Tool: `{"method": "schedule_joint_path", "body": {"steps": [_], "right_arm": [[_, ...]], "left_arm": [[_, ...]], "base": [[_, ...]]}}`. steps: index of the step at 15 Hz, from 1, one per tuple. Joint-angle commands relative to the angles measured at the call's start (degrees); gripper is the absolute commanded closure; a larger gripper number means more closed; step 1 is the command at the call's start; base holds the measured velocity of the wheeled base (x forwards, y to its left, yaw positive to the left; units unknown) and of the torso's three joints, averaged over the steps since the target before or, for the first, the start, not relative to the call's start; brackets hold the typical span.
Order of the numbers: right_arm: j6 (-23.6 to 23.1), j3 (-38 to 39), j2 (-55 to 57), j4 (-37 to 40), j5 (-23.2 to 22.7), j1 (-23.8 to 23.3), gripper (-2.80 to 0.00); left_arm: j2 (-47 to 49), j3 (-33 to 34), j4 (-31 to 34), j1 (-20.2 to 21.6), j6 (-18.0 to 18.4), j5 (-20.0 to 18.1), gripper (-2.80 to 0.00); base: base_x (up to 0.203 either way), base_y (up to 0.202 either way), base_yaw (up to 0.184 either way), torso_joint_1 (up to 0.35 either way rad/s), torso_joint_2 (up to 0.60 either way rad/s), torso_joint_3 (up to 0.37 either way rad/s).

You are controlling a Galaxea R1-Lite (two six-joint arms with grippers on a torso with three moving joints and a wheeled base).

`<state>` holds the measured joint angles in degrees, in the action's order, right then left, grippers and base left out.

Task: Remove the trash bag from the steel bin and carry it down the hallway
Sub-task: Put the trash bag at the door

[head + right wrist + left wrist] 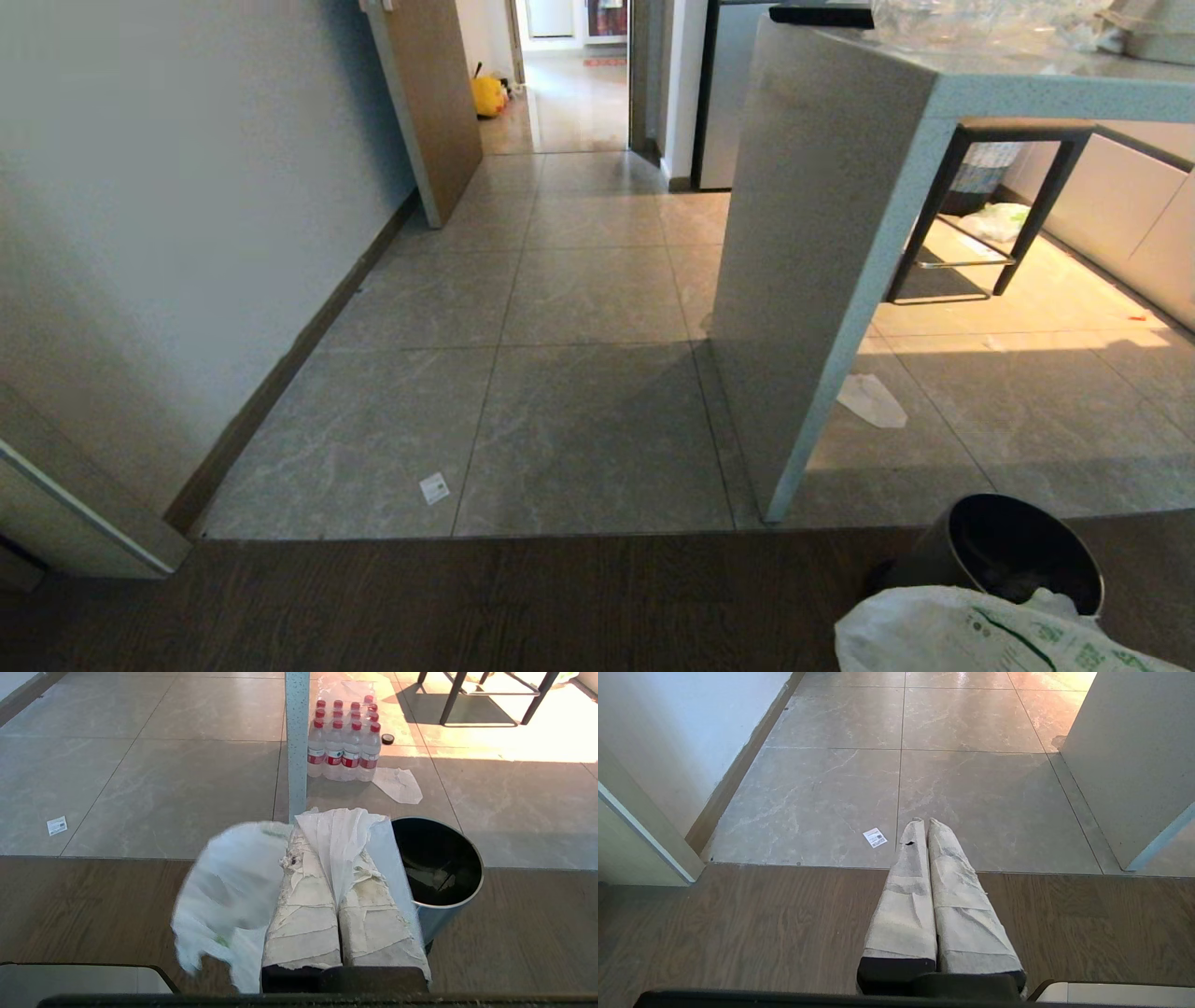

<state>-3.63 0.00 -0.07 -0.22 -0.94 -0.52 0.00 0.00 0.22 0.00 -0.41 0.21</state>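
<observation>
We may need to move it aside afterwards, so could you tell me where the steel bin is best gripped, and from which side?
Grip the steel bin at its thin rim, probably from above with one finger inside the open mouth: it stands upright and looks empty. Its round body seems too wide to span. The right gripper is shut on the trash bag; the shut left gripper is free.

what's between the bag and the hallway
Nothing visible blocks it. The bag is pinched in the right gripper, out of the bin. Only a paper slip lies on the tiles toward the hallway; the counter stands to the right.
</observation>
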Motion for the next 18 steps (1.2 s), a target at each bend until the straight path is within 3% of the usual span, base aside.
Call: {"method": "schedule_joint_path", "body": {"steps": [1, 10, 15, 18], "right_arm": [[-0.1, 0.0, 0.1, 0.0, 0.0, 0.0, 0.00], [-0.1, 0.0, 0.1, 0.0, 0.0, 0.0, 0.00], [-0.1, 0.0, 0.1, 0.0, 0.0, 0.0, 0.00], [-0.1, 0.0, 0.1, 0.0, 0.0, 0.0, 0.00]], "left_arm": [[0.0, 0.0, 0.0, 0.0, 0.1, 0.0, 0.00], [0.0, 0.0, 0.0, 0.0, 0.0, 0.1, 0.00], [0.0, 0.0, 0.0, 0.0, 0.1, 0.0, 0.00], [0.0, 0.0, 0.0, 0.0, 0.1, 0.0, 0.00]], "base": [[0.000, 0.000, 0.000, 0.000, 0.00, 0.000], [0.000, 0.000, 0.000, 0.000, 0.00, 0.000], [0.001, 0.156, -0.002, 0.000, 0.00, 0.001], [0.000, 0.021, 0.002, 0.001, 0.00, 0.001]]}}
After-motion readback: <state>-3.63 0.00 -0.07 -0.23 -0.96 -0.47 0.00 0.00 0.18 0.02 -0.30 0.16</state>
